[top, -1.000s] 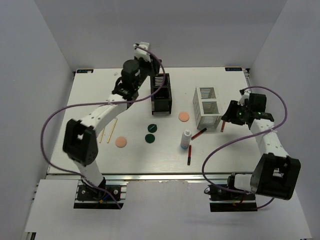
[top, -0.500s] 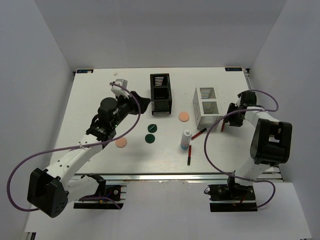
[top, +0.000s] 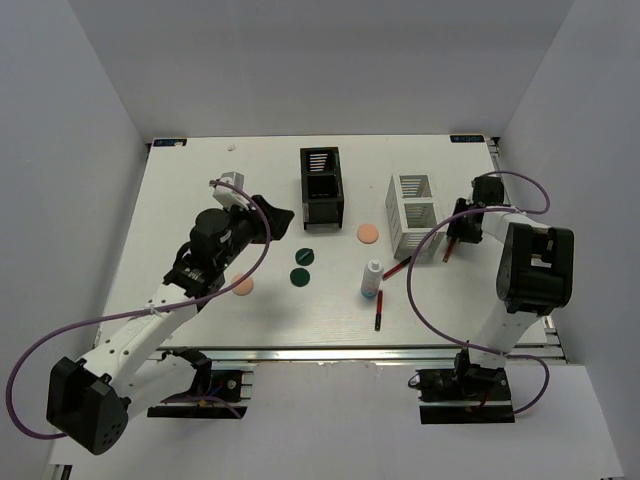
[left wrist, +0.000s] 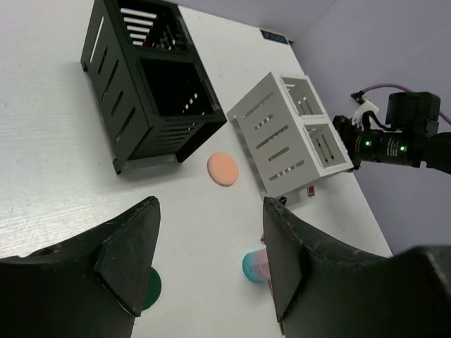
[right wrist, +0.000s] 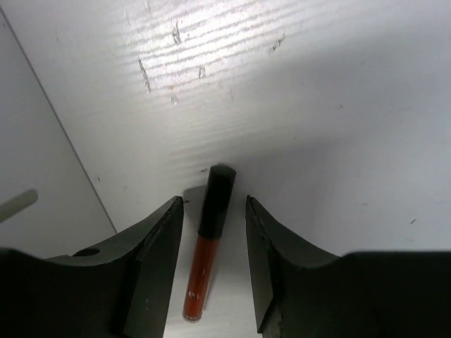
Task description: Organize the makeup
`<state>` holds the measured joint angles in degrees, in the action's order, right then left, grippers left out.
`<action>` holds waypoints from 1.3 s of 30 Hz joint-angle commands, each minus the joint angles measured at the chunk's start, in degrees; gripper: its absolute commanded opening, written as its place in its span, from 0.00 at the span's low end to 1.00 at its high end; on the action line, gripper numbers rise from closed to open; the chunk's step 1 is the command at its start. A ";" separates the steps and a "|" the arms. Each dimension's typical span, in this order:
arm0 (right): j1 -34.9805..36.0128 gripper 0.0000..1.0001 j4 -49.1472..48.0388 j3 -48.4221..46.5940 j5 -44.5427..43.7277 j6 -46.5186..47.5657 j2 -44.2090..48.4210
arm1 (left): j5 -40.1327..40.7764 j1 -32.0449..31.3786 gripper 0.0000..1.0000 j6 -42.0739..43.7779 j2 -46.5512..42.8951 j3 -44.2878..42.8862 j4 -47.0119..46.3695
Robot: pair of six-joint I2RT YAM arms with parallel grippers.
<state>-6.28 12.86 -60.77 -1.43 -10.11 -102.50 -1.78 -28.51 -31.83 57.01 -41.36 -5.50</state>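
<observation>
One red tube [right wrist: 204, 243]: is lying flat near the right edge of the tabletop [top: 180, 200], just beside the white organizer [top: 420, 240].
Right end effector [right wrist: 213, 204]: fingers are standing apart astride that tube, touching neither side.
Left end effector [left wrist: 211, 211]: fingers are standing wide apart, holding nothing.

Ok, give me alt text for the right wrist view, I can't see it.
A dark red tube with a black cap lies on the white table inside the open right gripper, with a gap on each side.
</observation>
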 commanded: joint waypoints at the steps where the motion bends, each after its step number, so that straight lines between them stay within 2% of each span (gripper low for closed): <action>1: 0.40 0.44 -1.53 -1.89 -4.36 -0.26 -1.73 | 0.90 0.12 0.70 -1.30 -1.12 0.76 1.28; 9: 0.40 0.26 -1.61 0.21 -6.30 0.44 -1.57 | 0.99 0.21 0.70 -2.79 -2.08 1.81 2.07; 11: 0.40 0.11 -1.53 0.57 -6.56 0.44 -0.78 | 0.99 0.21 0.69 -3.06 -2.69 2.34 2.24; 13: 0.31 0.03 -1.09 0.83 -6.48 0.53 0.10 | 0.99 0.21 0.70 -3.23 -3.48 2.87 2.33; 15: 0.05 0.00 -1.08 1.01 -5.87 0.88 1.24 | 0.99 0.21 0.69 -3.32 -3.84 3.22 2.51; 20: -1.01 0.00 -3.01 -0.31 -2.62 4.65 8.09 | 0.99 0.21 0.69 -4.02 -4.98 3.83 2.77; 24: -1.10 0.00 -8.89 -2.50 0.81 10.89 16.26 | 0.99 0.12 0.69 -4.38 -5.86 4.27 2.95; 27: -0.84 0.00 -14.51 -5.22 6.51 15.02 21.54 | 0.90 0.12 0.69 -4.55 -6.48 4.54 3.04; 30: 0.13 0.00 -18.39 -8.30 16.43 15.47 22.43 | 0.99 0.21 0.69 -4.73 -6.91 4.80 2.78; 31: 1.96 0.00 -19.62 -8.83 22.90 15.12 22.17 | 0.99 0.21 0.69 -4.99 -6.92 4.98 2.69; 33: 5.65 0.00 -23.57 -9.89 26.73 15.20 21.03 | 0.73 0.21 0.69 -5.08 -6.92 5.24 2.33; 34: 11.15 0.00 -25.15 -10.15 29.18 15.73 20.41 | 0.47 0.21 0.69 -5.08 -6.83 5.15 2.42; 37: 20.22 0.00 -34.72 -10.68 31.66 14.16 17.08 | 0.03 0.12 0.69 -4.99 -7.09 4.45 3.38; 39: 23.76 0.00 -38.61 -15.30 31.40 12.32 11.40 | 0.02 0.12 0.69 -5.08 -7.62 4.54 3.83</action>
<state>12.38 -15.49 -71.11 24.23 3.40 -85.43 -1.32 -28.51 -36.51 51.13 -36.34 -2.76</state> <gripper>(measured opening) 0.188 0.694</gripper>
